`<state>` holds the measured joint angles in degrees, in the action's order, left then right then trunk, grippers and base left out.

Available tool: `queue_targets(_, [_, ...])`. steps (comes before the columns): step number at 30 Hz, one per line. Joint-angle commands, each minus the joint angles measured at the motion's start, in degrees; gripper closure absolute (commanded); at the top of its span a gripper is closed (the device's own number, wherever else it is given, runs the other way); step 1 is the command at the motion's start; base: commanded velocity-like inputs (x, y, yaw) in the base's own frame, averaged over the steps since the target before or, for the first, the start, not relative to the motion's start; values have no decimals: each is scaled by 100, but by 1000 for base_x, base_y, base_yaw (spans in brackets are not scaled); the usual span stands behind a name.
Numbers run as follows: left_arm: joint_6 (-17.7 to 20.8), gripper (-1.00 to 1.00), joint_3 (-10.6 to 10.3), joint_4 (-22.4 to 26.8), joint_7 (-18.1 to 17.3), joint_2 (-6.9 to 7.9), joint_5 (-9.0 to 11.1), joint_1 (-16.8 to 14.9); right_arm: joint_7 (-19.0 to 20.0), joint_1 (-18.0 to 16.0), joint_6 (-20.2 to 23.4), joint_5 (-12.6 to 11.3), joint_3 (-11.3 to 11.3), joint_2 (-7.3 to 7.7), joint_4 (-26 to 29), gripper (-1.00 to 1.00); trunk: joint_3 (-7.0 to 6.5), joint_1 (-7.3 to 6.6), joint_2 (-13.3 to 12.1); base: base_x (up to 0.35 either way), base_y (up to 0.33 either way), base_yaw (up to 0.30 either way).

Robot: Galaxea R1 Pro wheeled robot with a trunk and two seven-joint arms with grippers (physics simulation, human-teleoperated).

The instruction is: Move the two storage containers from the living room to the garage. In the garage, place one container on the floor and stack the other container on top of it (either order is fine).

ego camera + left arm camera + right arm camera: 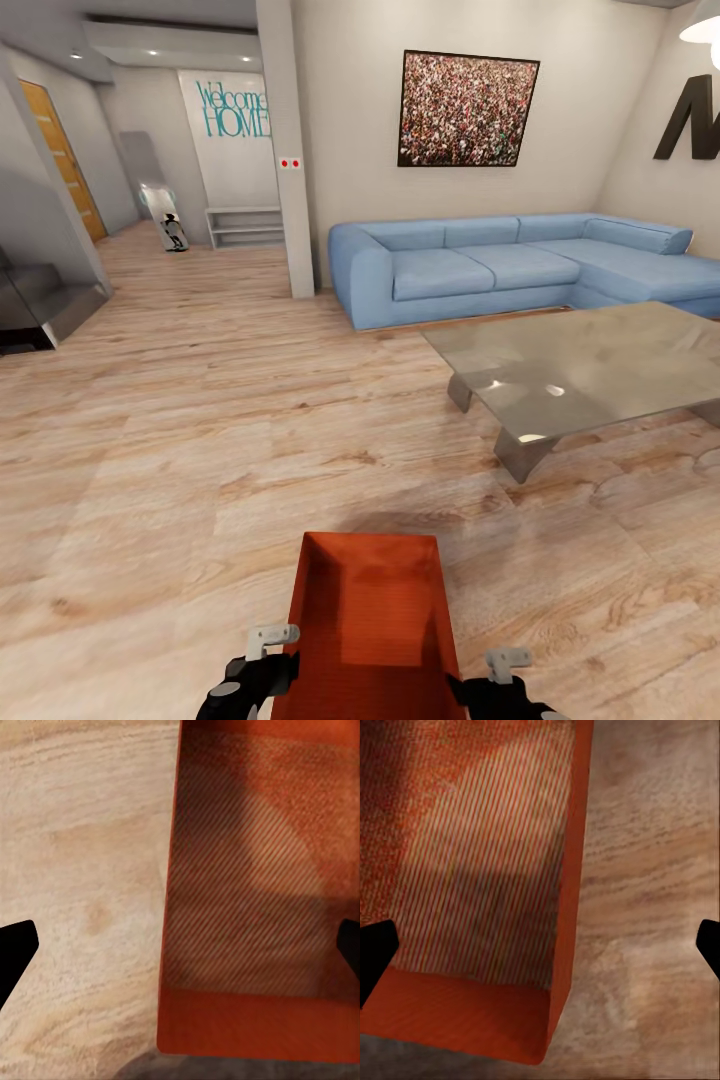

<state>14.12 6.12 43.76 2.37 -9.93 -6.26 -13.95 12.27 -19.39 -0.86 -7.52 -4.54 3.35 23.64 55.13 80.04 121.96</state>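
Note:
One orange-red storage container (370, 600) sits low in the head view, straight in front of me on the living room's light wood planks; I cannot tell whether it rests on them or hangs just above. My left gripper (283, 642) is at its left wall and my right gripper (492, 665) at its right wall. In the left wrist view the left gripper (184, 941) is open, its dark fingertips (19, 945) far apart astride the container (255, 885) wall. The right gripper (544, 941) is likewise open astride the other wall of the container (472, 855).
A grey glass coffee table (590, 370) stands ahead on the right, with the light-blue sectional sofa (500, 265) behind it under a framed crowd picture (467, 108). A white pillar (290, 150) rises mid-room. Stairs (40, 300) lie at the left, and a hallway runs back past a wooden door (65, 160).

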Motion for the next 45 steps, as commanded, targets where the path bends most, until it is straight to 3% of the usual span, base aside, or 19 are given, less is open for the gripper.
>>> queue_targets(1, [29,-100,20,10,-9,-7,-59,-2,-27,-3,-9,-61,-47,8,-3,-100,5,-1,2,0,0,0])
queue_targets(11, [28,-100,20,10,-9,-7,-59,-2,-110,-3,-2,-65,-47,8,-9,-100,23,-1,2,0,0,0])
queue_targets(28, [28,-100,20,10,-9,-7,-59,0,-111,-3,-2,-57,-55,8,-9,-100,168,-1,2,0,0,0])
queue_targets(45, [29,-100,20,10,-9,-7,-59,-2,-111,-3,-2,-48,-73,8,-9,-100,499,372,684,0,0,0])
